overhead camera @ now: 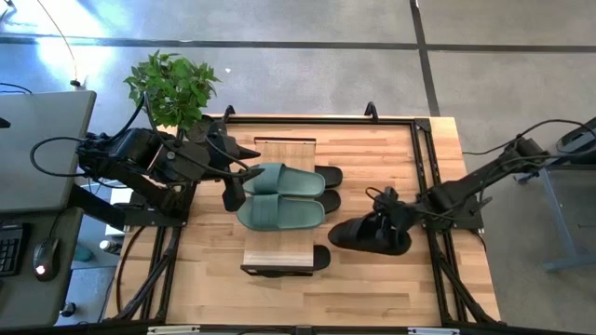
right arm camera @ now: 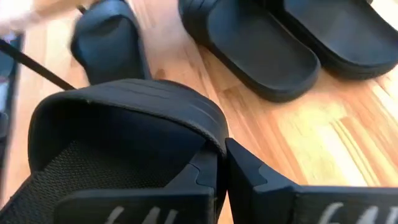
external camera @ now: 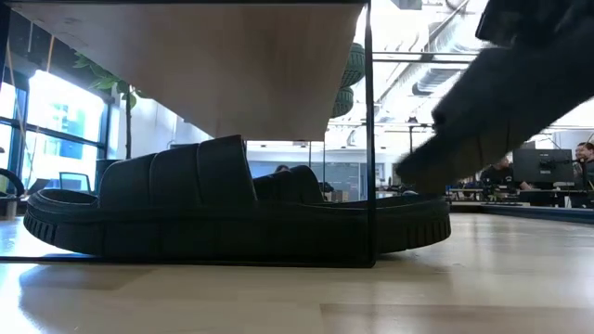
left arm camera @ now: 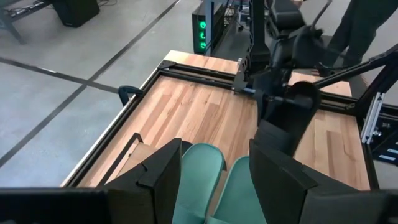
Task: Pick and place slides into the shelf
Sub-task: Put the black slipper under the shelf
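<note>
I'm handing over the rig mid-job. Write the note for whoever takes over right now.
Left tool: open at the green pair, which lies on top of the shelf.
Right tool: shut on a black slide, right of the shelf above the table.
Done: green pair on top; three black slides poke out from under the shelf.
Left: place the held black slide under the shelf.

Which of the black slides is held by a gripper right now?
The black slide right of the shelf, clamped by the right gripper; the others lie untouched under the shelf.
</note>
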Controlling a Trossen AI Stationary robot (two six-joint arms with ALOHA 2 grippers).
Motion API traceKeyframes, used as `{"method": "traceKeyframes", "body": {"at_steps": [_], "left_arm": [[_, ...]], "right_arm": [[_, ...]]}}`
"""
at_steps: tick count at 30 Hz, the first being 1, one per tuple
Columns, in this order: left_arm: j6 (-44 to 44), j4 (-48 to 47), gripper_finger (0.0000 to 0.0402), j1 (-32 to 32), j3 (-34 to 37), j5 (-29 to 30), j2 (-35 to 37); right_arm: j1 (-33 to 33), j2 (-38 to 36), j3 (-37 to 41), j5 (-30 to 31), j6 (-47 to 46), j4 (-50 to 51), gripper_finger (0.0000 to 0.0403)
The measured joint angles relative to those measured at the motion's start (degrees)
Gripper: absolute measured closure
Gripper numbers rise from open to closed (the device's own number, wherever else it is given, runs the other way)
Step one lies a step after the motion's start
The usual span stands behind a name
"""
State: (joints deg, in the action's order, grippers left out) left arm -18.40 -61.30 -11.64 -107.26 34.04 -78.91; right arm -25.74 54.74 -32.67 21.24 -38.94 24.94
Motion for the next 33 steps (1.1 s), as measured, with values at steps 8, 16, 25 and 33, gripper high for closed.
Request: {"method": "traceKeyframes", "body": {"at_steps": [8,16,25,33], "left_arm": [[-0.63,-0.02,0.0229,0.0,0.0,0.0,-0.02],[-1.61,-0.04,0.0229,0.0,0.0,0.0,-0.04],[-1.54,-0.13,0.0229,-0.02,0.0,0.0,-0.2],[-1.47,-0.2,0.0229,0.0,0.02,0.0,-0.2]], "right_arm": [[5.48,0.02,6.65,-1.39,8.3,-7.82,0.0403],[11.6,0.13,9.34,-8.58,14.88,-15.29,0.0403],[16.93,4.69,9.32,-16.98,20.08,-19.13,0.0403],[19.39,11.76,9.27,-19.02,22.43,-27.91,0.0403]]}}
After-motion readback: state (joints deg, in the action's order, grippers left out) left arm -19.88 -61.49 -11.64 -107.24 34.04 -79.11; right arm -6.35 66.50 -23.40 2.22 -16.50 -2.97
